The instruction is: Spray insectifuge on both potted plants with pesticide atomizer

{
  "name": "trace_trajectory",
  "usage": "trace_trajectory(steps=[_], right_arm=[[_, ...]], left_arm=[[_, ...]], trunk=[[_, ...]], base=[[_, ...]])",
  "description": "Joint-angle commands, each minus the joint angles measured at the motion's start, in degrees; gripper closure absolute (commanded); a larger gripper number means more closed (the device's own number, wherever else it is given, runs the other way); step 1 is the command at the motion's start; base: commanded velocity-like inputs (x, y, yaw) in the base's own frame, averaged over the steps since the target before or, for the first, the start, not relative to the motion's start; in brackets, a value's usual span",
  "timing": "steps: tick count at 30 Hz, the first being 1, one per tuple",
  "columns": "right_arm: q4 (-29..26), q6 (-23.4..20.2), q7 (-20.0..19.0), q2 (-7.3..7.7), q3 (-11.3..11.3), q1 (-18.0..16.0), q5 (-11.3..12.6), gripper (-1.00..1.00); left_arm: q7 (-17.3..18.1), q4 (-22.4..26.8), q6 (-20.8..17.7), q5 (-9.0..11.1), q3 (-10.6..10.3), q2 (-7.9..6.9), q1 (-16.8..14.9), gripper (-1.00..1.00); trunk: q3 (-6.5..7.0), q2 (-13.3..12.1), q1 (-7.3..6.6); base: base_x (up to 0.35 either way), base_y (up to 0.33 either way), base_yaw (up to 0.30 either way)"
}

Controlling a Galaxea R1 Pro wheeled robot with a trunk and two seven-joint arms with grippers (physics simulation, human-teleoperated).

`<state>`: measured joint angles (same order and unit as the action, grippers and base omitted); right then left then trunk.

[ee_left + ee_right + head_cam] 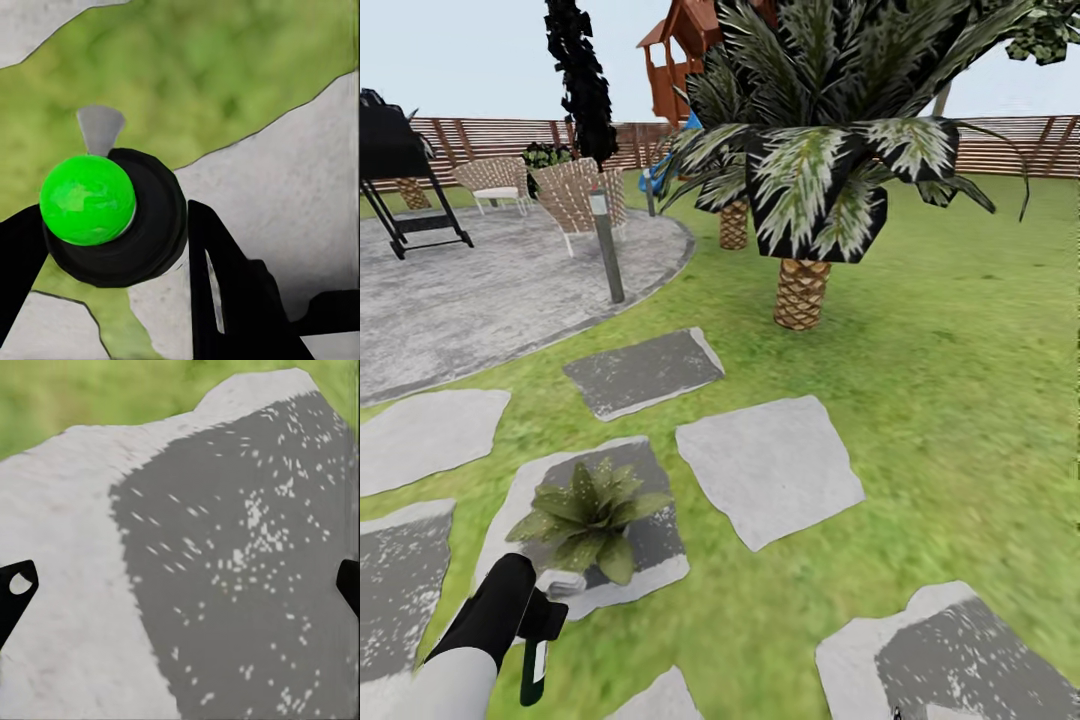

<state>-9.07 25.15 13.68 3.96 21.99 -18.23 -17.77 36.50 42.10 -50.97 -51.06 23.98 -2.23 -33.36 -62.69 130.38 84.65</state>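
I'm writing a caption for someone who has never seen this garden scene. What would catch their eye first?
A big palm with a scaly brown trunk dominates the lawn at centre, its fronds spreading over the grass. In the foreground a small potted plant sits on a grey stepping stone, with the left tool just beside it, closed on the pesticide atomizer. A round paved patio with chairs lies at far left.

Green lawn [960, 400] with pale and dark grey speckled stepping stones [770, 468]; a green-leaved potted plant [588, 515]; mottled grey patio [490, 290]; brown slatted fence [1010, 145]; palm [800, 290] with scaly tan trunk; black left end effector [112, 247] around a black atomizer [124, 225] with bright green cap
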Motion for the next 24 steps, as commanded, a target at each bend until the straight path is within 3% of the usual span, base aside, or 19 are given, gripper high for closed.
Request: trace_trajectory(steps=[1,9,24], right_arm=[[0.1,0.2,0.2,-0.01,0.3,-0.1,-0.6,-1.00],[0.1,0.2,0.2,-0.05,0.3,-0.1,-0.6,-1.00],[0.1,0.2,0.2,-0.09,0.3,-0.1,-0.6,-1.00]], left_arm=[[0.6,0.1,-0.1,-0.6,0.2,0.04,0.0,1.00],[0.6,0.1,-0.1,-0.6,0.1,0.04,0.0,1.00],[0.6,0.1,-0.1,-0.6,0.3,-0.07,0.0,1.00]], trunk=[[-0.05,0.0,0.00],[-0.05,0.0,0.00],[-0.05,0.0,0.00]], base=[[0.103,-0.289,0.007],[0.137,-0.290,0.027],[0.034,-0.307,0.267]])
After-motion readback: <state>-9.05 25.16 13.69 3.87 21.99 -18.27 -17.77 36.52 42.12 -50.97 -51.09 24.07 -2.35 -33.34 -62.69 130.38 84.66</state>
